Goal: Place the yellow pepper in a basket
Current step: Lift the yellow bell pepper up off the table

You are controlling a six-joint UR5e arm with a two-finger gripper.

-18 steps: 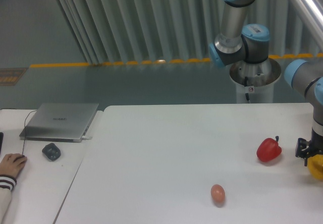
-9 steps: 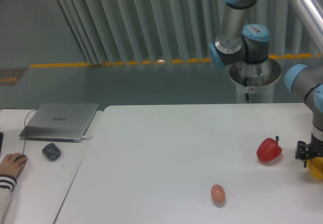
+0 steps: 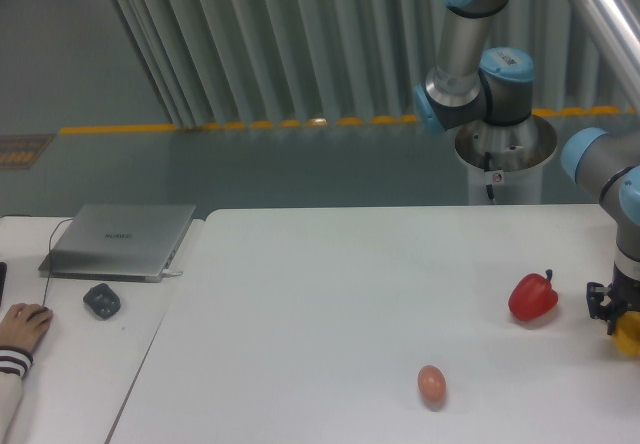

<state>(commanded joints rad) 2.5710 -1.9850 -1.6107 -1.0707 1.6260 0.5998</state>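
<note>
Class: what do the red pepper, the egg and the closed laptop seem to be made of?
Red pepper: likely plastic, judging by its glossy, evenly red skin and dark stem.
Egg: smooth, matte tan shell; real or imitation unclear.
Laptop: probably brushed metal, going by its flat silver-grey lid.

Arm reaches down at right frame edge, wrist vertical; tool point(image 3: 622, 314) low over the desk, mostly cropped, jaw state unclear.

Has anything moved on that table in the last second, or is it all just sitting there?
Only a little. The pincer has come down slightly over the yellow pepper at the picture's edge. Whether the pincer grips it cannot be told. The red pepper, egg and laptop have not moved.
</note>
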